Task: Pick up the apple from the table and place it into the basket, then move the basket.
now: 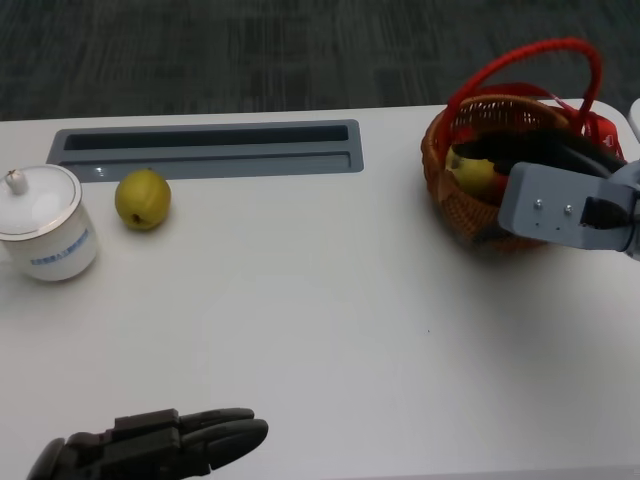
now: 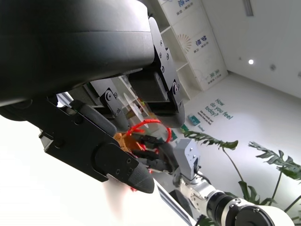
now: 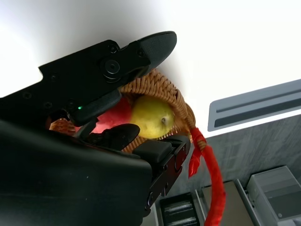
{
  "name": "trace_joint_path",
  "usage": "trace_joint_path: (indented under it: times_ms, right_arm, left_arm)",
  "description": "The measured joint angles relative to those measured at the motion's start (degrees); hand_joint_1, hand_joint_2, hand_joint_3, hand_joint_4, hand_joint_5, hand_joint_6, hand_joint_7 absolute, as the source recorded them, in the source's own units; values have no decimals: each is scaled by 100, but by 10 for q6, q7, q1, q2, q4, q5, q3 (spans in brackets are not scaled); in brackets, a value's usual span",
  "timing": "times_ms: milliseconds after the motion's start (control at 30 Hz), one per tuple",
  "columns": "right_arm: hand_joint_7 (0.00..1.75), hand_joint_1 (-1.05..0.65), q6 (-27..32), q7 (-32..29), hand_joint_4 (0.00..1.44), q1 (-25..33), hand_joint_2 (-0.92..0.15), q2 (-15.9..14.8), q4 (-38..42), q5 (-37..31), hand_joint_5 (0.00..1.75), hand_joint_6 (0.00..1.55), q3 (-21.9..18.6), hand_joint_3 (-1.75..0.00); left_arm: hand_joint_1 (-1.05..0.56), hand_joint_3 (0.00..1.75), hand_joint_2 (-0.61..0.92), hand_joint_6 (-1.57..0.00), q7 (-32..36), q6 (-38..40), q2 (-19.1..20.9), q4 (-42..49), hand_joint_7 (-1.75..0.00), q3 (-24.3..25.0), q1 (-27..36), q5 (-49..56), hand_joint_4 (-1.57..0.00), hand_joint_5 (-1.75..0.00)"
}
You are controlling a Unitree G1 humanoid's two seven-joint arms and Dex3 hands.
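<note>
A woven basket (image 1: pixel 450 205) with a red handle (image 1: pixel 520 62) stands at the table's far right. My right hand (image 1: pixel 560 165) reaches into it from the right. In the right wrist view the thumb lies outside the wicker wall (image 3: pixel 178 101) and the fingers (image 3: pixel 117 136) inside, but the hand (image 3: pixel 84 84) is open and does not grip the wall. A red apple (image 3: pixel 115 115) and a yellow-green fruit (image 3: pixel 150 117) lie inside the basket. Another yellow-green fruit (image 1: pixel 142 199) sits on the table at far left. My left hand (image 1: pixel 150 440) lies flat at the near left edge, holding nothing.
A white lidded mug (image 1: pixel 45 225) stands at the far left beside the loose fruit. A grey recessed tray (image 1: pixel 205 150) runs along the table's back edge. The left wrist view shows the basket (image 2: pixel 129 139) far off, and potted plants beyond the table.
</note>
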Motion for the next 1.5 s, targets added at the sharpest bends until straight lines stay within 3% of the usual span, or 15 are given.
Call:
trace_joint_path:
  times_ms: [300, 533, 667, 833, 1000, 1200, 1500]
  right_arm:
    - [1, -81, -50, -5, 54, -3, -77, -28, -6, 21, 2, 45, -23, 0]
    - [2, -73, -187, -11, 67, 32, -78, -37, -30, 53, 3, 56, -42, -1]
    - [2, -64, -287, 44, 70, 84, -78, -26, -49, 119, 2, 60, -70, -1]
    - [1, -64, -372, 185, 71, 168, -80, 25, -96, 256, 0, 64, -98, -1]
    - [0, -61, -391, 294, 69, 228, -80, 60, -169, 362, 0, 61, -101, 0]
    - [1, -60, -360, 381, 71, 284, -79, 83, -261, 448, 1, 62, -90, 0]
    - [0, -62, -344, 431, 73, 309, -81, 119, -276, 468, 1, 64, -88, -1]
  left_arm:
    - [-44, 0, 68, -95, -7, -3, 11, 18, 0, -7, -32, -18, -102, -1]
    - [-47, 0, 69, -94, -11, 8, 22, 19, 0, -2, -55, -24, -101, 0]
    - [-50, 0, 68, -91, -11, 10, 26, 33, 0, 11, -76, -23, -97, 0]
    - [-50, 0, 67, -87, -14, 19, 38, 51, 0, 21, -106, -33, -93, 0]
    - [-49, 0, 68, -85, -32, 18, 53, 83, 0, 22, -140, -49, -92, 0]
    - [-48, 0, 69, -84, -48, 14, 57, 116, 0, 22, -165, -67, -91, -1]
    - [-48, 0, 68, -86, -65, 21, 58, 131, -1, 21, -193, -85, -93, -1]
